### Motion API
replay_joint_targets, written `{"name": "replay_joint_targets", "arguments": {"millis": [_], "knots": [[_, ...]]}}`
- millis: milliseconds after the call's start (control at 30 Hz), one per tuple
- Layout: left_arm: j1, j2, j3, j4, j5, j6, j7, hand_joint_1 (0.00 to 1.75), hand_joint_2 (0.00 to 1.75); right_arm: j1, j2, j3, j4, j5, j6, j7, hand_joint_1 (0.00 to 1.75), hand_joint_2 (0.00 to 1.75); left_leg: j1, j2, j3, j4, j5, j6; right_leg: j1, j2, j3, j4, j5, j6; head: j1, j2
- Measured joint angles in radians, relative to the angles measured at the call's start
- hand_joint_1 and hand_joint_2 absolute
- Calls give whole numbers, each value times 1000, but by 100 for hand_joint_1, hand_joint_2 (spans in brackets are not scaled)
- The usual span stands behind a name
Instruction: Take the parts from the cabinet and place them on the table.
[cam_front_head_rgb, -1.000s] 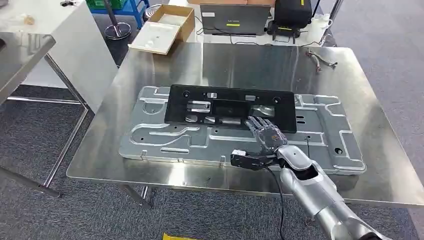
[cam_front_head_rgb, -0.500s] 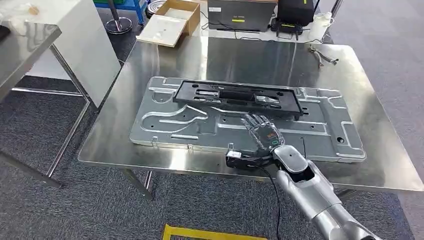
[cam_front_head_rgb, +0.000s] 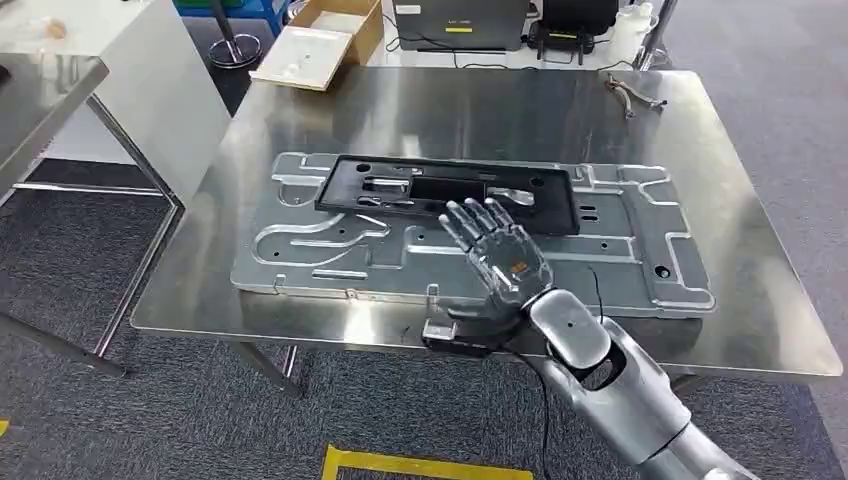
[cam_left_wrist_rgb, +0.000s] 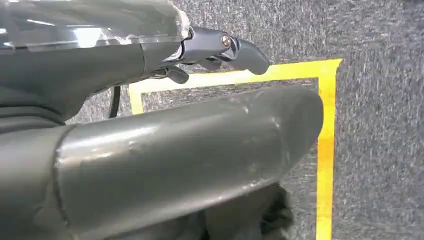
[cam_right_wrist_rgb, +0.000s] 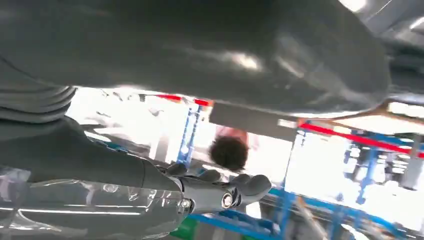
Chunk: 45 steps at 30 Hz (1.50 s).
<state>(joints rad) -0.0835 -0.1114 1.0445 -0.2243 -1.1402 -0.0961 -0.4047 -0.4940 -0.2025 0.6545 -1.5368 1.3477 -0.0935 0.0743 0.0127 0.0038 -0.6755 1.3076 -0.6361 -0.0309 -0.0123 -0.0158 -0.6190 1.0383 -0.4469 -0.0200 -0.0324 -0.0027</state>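
The right hand (cam_front_head_rgb: 497, 250) had lifted off the black part (cam_front_head_rgb: 447, 194) and drawn back toward the frame's lower centre — fingers spread, grasping nothing. The part lay flat on the grey metal panel (cam_front_head_rgb: 640, 262), mid-frame on the steel table (cam_front_head_rgb: 480, 110), so that placement looked finished. The left hand (cam_left_wrist_rgb: 220, 47) hung over the carpet beside yellow floor tape (cam_left_wrist_rgb: 325, 150), fingers open, apparently empty.
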Motion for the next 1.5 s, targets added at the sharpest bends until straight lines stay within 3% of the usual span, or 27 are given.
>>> {"name": "replay_joint_targets", "arguments": {"millis": [67, 133, 167, 200, 300, 333, 400, 467, 500, 533, 600, 633, 667, 700, 833, 867, 967, 1000, 1067, 1133, 1167, 1200, 1233, 1333, 1367, 1433, 1500], "knots": [[4, -1, 1, 0, 0, -3, 0, 0, 0, 22, -8, 21, -25, 4, -1, 2, 0, 0, -2, 0, 13, -26, 44, 9, 7, 2, -1, 2, 1, -2, 0, 0], [4, -1, 1, 0, 0, -4, 0, 0, 0, 23, -8, 27, -41, 6, -3, 4, 0, 0, -7, -3, 89, -179, 128, 26, 11, 6, 0, 2, 3, -4, 0, 0], [2, 1, 1, 0, 0, -4, -1, 0, 0, 24, -9, 30, -50, 7, -5, 6, 0, 0, -14, -10, 125, -261, 146, 41, 9, 6, -1, 2, 5, -5, 0, 0], [2, 0, 2, 0, 0, -4, -2, 0, 0, 23, -9, 31, -54, 7, -5, 6, 0, 0, -15, -12, 135, -273, 148, 42, 16, 7, -4, 4, 9, -1, 0, 0], [2, -1, 2, 0, 0, -4, -2, 0, 0, 26, -9, 38, -63, 7, -5, 9, 0, 0, -22, -11, 126, -276, 160, 49, 7, 6, -13, -1, 27, 18, 0, 0], [4, -2, 2, 0, 0, -4, -2, 0, 0, 26, -9, 39, -67, 8, -5, 9, 0, 0, -14, -9, 121, -297, 177, 55, 14, 9, -14, -2, 32, 26, 0, 0], [0, -3, 3, 0, 0, -4, -2, 0, 0, 26, -9, 39, -67, 8, -6, 10, 0, 0, -9, -2, 113, -307, 199, 67, 9, 13, -31, 48, -47, 35, 0, 0], [-2, -3, 3, 0, 0, -4, -2, 0, 0, 28, -6, 41, -68, 8, -6, 10, 0, 0, -10, -1, 88, -305, 215, 69, 2, 14, -70, 184, -150, 41, 0, 0], [-2, -3, 3, 0, 0, -4, -2, 0, 0, 30, -6, 42, -68, 8, -6, 10, 0, 0, -10, -1, 75, -303, 223, 68, -1, 13, -84, 247, -180, 46, 0, 0], [-2, -3, 3, 0, 0, -4, -2, 0, 0, 31, -6, 42, -68, 8, -6, 10, 0, 0, -10, 0, 60, -301, 233, 67, -4, 13, -85, 285, -181, 50, 0, 0], [-2, -4, 3, 0, 0, -4, -2, 0, 0, 31, -6, 44, -68, 8, -6, 10, 0, 0, -8, 1, 31, -294, 251, 60, -10, 13, -30, 241, -111, 55, 0, 0], [-2, -5, 3, 0, 0, -6, -2, 0, 0, 31, -6, 44, -68, 8, -8, 11, 0, 0, -7, 1, 16, -288, 258, 55, -12, 13, 26, 168, -72, 56, 0, 0], [-3, -5, 3, 0, 0, -7, -2, 0, 0, 32, -6, 44, -69, 9, -15, 12, 0, 0, -6, 1, 5, -281, 265, 50, -14, 11, 89, 82, -64, 56, 0, 0], [-3, -5, 3, 0, 0, -7, -2, 0, 0, 33, -6, 44, -74, 12, -27, 15, 0, 0, -10, 0, -5, -277, 271, 42, -10, 10, 133, 3, -104, 53, 0, 0], [2, -6, 11, 0, 4, -8, -3, 0, 0, 100, -7, 44, -85, 32, -110, 37, 0, 0, -9, -2, -8, -293, 314, 19, 0, 11, 127, -30, -88, 21, 0, 0], [5, -6, 15, 0, 7, -8, -3, 0, 0, 125, -9, 44, -89, 35, -132, 41, 0, 0, -2, -4, -22, -273, 292, 14, -8, 0, 117, -34, -74, 10, 0, 0], [8, -9, 25, 0, 11, -8, -4, 0, 0, 200, -13, 30, -111, 34, -191, 46, 0, 0, -3, -4, -54, -110, 99, 2, -4, 1, 80, -32, -41, -3, 0, 0], [8, -9, 26, 0, 12, -8, -5, 0, 0, 224, -13, 23, -116, 32, -206, 46, 0, 0, -3, -4, -60, -43, 63, 0, -1, -1, 66, -31, -31, -4, 0, 0], [9, -9, 29, 0, 14, -8, -6, 0, 0, 276, -13, 5, -124, 24, -240, 38, 0, 0, -3, -4, -39, 16, 81, 0, 1, -3, 33, -22, -12, -3, 0, 0], [9, -10, 36, 0, 21, -8, -11, 0, 0, 358, -13, -31, -141, -27, -310, 10, 0, 0, -3, -5, 57, -79, 154, 7, 1, -3, -1, -10, 3, 1, 0, 0], [9, -10, 43, 0, 22, -8, -14, 0, 0, 408, -13, -55, -148, -53, -353, -9, 0, 0, -3, -8, 123, -159, 162, 13, 2, -4, -11, -6, 9, 5, 0, 0], [8, -10, 48, 0, 25, -8, -16, 0, 0, 457, -13, -85, -152, -81, -395, -34, 0, 0, -5, -18, 179, -253, 113, 21, 1, -7, -15, -4, 17, 9, 0, 0], [10, -10, 53, -1, 28, -8, -19, 0, 0, 499, -13, -113, -152, -106, -427, -57, 0, 0, -11, -20, 214, -315, 99, 26, 3, -7, -18, -3, 24, 15, 0, 0], [16, -11, 69, -1, 31, -8, -21, 0, 0, 594, -13, -199, -144, -196, -486, -115, 0, 0, -19, -18, 198, -312, 124, 45, -4, -3, -15, -22, 57, 35, 0, 0], [15, -13, 76, -1, 32, -8, -21, 0, 0, 621, -13, -223, -137, -226, -491, -131, 0, 0, -6, -11, 193, -327, 143, 57, -1, 1, -20, -19, 50, 41, 0, 0], [15, -16, 85, -1, 37, -8, -21, 0, 0, 670, -5, -279, -114, -293, -496, -176, 0, 0, -10, -5, 166, -328, 167, 74, -5, 7, -45, 46, -66, 43, 0, 0], [17, -17, 101, -1, 39, -6, -22, 0, 0, 706, 15, -367, -59, -400, -502, -259, 0, 0, -13, -1, 133, -325, 192, 77, -5, 7, -69, 190, -181, 47, 0, 0]]}}
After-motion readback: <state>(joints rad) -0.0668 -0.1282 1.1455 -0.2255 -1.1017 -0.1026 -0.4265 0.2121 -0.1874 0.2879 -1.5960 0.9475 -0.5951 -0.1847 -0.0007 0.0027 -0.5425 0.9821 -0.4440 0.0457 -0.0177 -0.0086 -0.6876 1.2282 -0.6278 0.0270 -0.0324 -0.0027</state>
